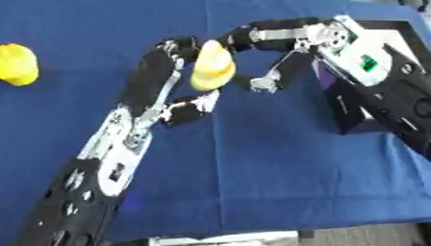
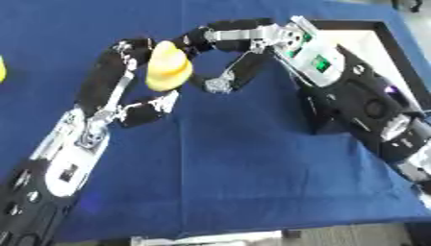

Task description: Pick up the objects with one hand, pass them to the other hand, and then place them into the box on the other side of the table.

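A yellow pear-shaped object (image 1: 212, 67) is held above the blue table, between the curled fingers and thumb of my left hand (image 1: 160, 67). My right hand (image 1: 278, 36) reaches in from the right. Its curved fingers (image 1: 240, 38) touch the object's top, and its thumb (image 1: 268, 82) reaches the object's right side. A second yellow object (image 1: 17, 65) lies at the table's left edge. The black box (image 2: 394, 45) with a white inside stands at the right, partly hidden under my right forearm.
A blue cloth (image 1: 252, 168) covers the table, and its front edge runs along the bottom of the views. My left forearm (image 1: 101, 173) crosses the lower left.
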Available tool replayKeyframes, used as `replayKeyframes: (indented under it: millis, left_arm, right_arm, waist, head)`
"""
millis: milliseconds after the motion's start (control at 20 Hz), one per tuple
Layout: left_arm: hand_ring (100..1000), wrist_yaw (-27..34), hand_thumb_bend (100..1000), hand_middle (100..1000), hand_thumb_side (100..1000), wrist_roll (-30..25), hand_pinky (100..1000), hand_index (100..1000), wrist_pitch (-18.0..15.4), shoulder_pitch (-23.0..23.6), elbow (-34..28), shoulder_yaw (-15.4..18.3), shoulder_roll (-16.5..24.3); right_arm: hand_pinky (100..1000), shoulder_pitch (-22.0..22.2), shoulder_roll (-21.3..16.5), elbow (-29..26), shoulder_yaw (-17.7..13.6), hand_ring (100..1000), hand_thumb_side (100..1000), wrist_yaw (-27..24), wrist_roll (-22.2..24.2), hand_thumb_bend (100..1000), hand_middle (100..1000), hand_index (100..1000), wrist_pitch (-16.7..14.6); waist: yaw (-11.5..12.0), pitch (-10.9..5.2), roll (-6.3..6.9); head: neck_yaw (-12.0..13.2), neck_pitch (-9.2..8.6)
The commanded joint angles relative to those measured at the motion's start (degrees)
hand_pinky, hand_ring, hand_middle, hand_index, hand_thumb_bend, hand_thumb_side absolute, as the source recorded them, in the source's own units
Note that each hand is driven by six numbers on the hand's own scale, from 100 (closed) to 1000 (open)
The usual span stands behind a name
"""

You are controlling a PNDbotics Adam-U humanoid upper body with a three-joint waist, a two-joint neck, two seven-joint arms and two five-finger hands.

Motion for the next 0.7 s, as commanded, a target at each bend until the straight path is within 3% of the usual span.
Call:
replayKeyframes:
  millis: [50,200,500,700]
  left_arm:
    - [564,-1.0,100,495,200,-0.1,730,576,0.4,-1.3,0.0,-0.1,-2.1]
    - [564,-0.8,100,494,201,-0.1,731,575,0.3,-1.2,0.1,-0.2,-2.5]
    - [563,-1.0,100,494,192,-0.2,730,572,0.0,-1.3,0.3,-0.3,-3.0]
    - [562,-1.0,100,493,191,0.0,729,570,-0.1,-1.6,0.1,-0.4,-3.3]
  right_arm:
    - [841,-1.0,0.6,-5.6,1.0,1000,229,-2.6,5.8,100,554,742,-4.6]
    - [844,-1.1,0.7,-5.7,1.1,1000,201,-2.7,5.8,100,602,741,-3.4]
    - [883,-1.2,0.4,-6.5,1.0,1000,203,-3.2,5.8,100,777,969,-2.6]
    - [899,-1.4,0.3,-7.0,0.8,1000,203,-2.9,5.8,100,819,1000,-2.8]
  waist:
    - [-0.2,-0.74,-0.33]
    - [-0.2,-0.74,-0.31]
    - [-0.2,-0.69,-0.33]
    - [-0.1,-0.59,-0.38]
  head:
    - [-0.3,-0.06]
    - [-0.4,-0.06]
    - [-0.2,-0.06]
    - [-0.3,-0.1]
